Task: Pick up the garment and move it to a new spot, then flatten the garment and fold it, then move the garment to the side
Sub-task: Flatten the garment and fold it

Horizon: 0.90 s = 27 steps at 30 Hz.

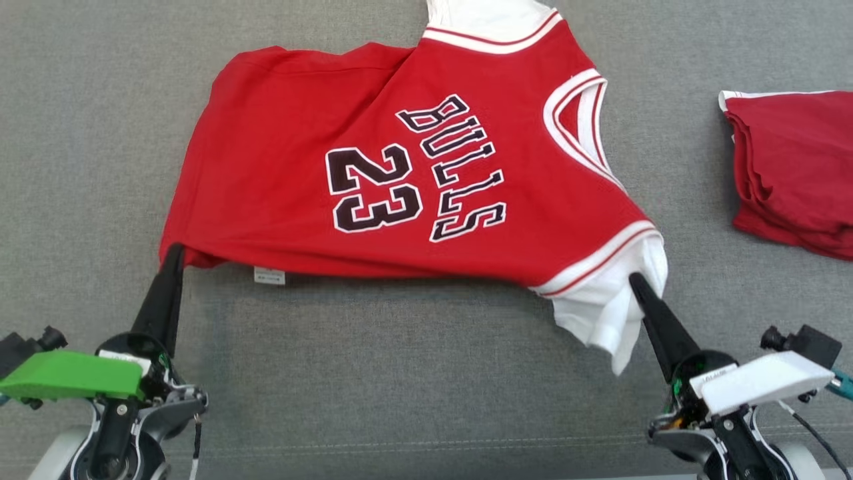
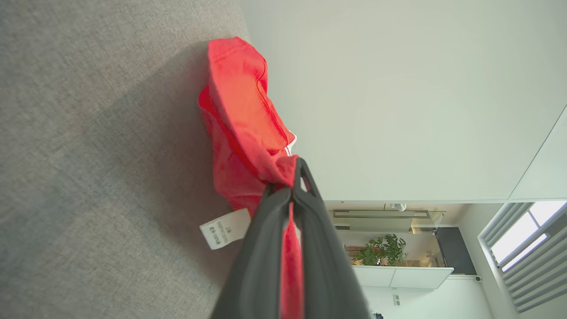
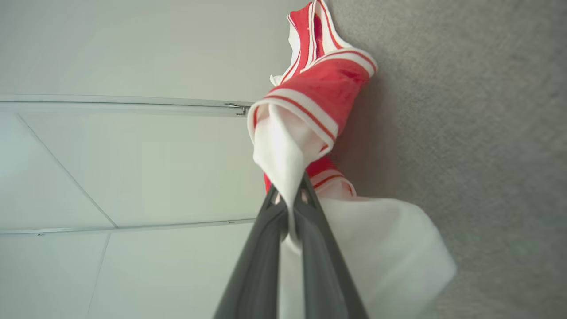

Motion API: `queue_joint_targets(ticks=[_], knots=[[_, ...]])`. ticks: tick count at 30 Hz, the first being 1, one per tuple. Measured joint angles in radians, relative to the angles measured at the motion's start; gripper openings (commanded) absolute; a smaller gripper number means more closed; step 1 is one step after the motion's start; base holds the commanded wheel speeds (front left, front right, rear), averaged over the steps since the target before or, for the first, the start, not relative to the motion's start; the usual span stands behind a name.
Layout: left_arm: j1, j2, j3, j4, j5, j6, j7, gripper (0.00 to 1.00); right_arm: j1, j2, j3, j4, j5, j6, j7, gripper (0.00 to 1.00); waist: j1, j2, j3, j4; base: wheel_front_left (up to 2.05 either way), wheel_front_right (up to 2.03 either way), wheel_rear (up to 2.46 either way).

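Red hem corner [image 1: 194, 256] pinched tight in my left hand [image 1: 174, 251], white sleeve [image 1: 600, 313] clamped in my right hand [image 1: 634, 279]: the Bulls jersey [image 1: 400, 167] stretches between them, near edge raised off the grey worktop [image 1: 413, 380]. Farther right lies a folded red garment [image 1: 793, 173], well apart.

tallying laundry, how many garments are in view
2: the red jersey in the middle, and a folded dark red garment at the right edge, partly cut off; more could be hidden there.
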Motion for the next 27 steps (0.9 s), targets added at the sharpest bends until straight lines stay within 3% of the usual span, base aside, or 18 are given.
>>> queue_joint_targets(ticks=[6,13,17,21,26,27], knots=[[0.090,0.021,-0.044,-0.013,-0.007,0.043,0.017,0.00,0.127,-0.023,-0.007,0.011,-0.048,-0.028,0.001,0.00,0.0000,0.0000,-0.008,-0.011,0.00,0.00,0.00],[0.084,0.039,-0.074,-0.047,-0.004,0.087,0.041,0.00,0.095,-0.026,0.005,-0.023,-0.078,-0.035,0.001,0.00,0.0000,0.0000,0.002,-0.013,0.00,0.00,0.00],[-0.005,0.058,-0.094,-0.066,0.038,0.123,0.070,0.00,0.030,-0.024,0.006,-0.034,-0.089,-0.042,-0.001,0.00,0.0000,0.0000,0.017,-0.006,0.00,0.00,0.00],[-0.160,0.063,-0.119,-0.042,0.087,0.187,0.101,0.00,-0.026,-0.024,0.020,-0.034,-0.114,-0.047,-0.001,0.00,0.0000,0.0000,0.043,0.004,0.00,0.00,0.00],[-0.306,0.006,-0.148,0.027,0.092,0.217,0.122,0.00,-0.065,-0.022,0.048,-0.025,-0.122,-0.052,0.004,0.00,0.0000,0.0000,0.078,0.013,0.00,0.00,0.00],[-0.332,-0.009,-0.160,0.048,0.092,0.219,0.127,0.27,-0.074,-0.021,0.054,-0.020,-0.123,-0.052,0.004,0.00,0.0000,0.0000,0.085,0.013,0.00,0.00,0.00]])
